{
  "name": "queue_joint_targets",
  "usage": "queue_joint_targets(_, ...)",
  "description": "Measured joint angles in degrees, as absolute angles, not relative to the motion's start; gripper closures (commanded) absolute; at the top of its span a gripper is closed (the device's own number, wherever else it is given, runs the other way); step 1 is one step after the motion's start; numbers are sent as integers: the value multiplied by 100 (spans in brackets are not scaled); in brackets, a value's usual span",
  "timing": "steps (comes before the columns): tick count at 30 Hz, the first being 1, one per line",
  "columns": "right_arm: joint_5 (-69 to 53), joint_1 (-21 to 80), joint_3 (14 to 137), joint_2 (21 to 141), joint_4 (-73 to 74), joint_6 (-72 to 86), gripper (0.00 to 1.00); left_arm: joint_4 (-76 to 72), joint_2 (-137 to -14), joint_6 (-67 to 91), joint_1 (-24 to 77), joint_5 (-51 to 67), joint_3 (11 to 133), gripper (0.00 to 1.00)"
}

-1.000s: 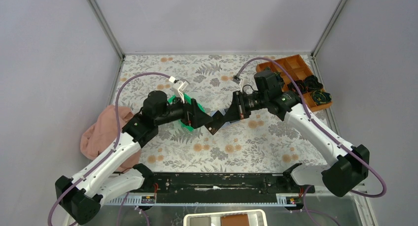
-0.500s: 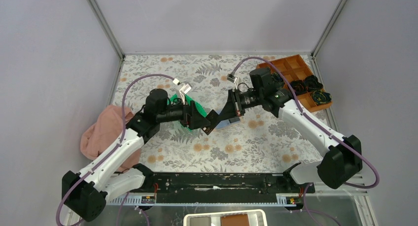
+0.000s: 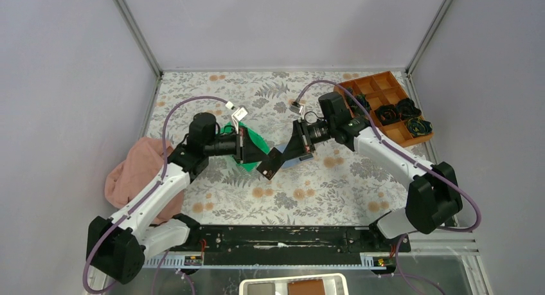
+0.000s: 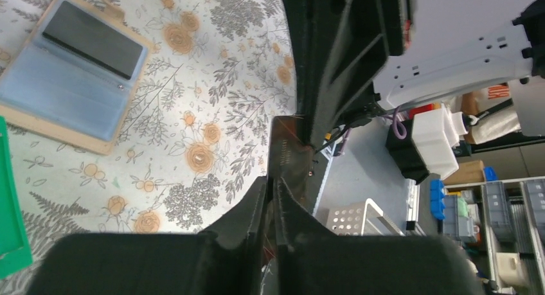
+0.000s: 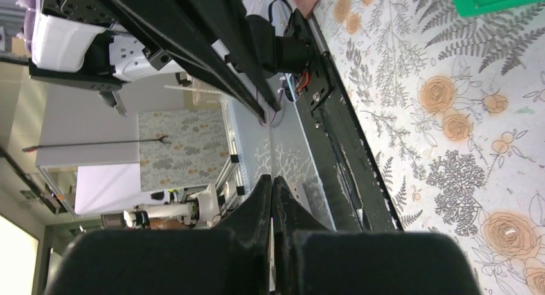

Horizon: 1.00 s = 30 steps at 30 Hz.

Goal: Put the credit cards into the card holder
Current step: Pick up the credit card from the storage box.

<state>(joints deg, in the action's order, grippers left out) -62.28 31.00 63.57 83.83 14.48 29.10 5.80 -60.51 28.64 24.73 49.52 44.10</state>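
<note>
A: Nearest, off to the left, only a pink cloth point(image 3: 132, 173), no part in this. And mid-table?

B: Dark card point(image 4: 292, 150), lifted clear of the tablecloth point(image 3: 308, 192), bridging the two grippers. Left gripper point(image 4: 271, 187) clamped on one end. Right gripper point(image 5: 271, 187) pressed fully together, apparently nipping the other end.

A: Why held from both sides?

B: Looks like a hand-over — probably for a better angle before sliding in.

A: And the card holder point(image 4: 67, 76)?

B: Lying open and flat just under the right gripper, blue-grey pockets facing up, ready to receive. Dark strip point(image 4: 93, 38) in one pocket — maybe a card already home, hard to say.

A: Further back?

B: Green tray point(image 3: 257, 143) behind the left gripper. Then an orange box point(image 3: 376, 89) with dark coiled cables in the far right corner, well apart.
</note>
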Motion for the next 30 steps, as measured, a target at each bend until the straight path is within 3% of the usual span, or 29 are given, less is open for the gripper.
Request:
queue_joint_targets(5, -6270, 3000, 6274, 8479, 1249, 2989, 73, 141, -6036, 3079, 2283, 5273, 4202, 100)
queue_joint_targets(19, -6239, 2604, 6082, 8471, 215, 3529, 59, -2141, -6071, 4834, 2121, 5043, 3079, 100)
queue_joint_targets(30, -5492, 2443, 5452, 7983, -113, 3542, 58, -2993, -5430, 5830, 2121, 3304, 2508, 100)
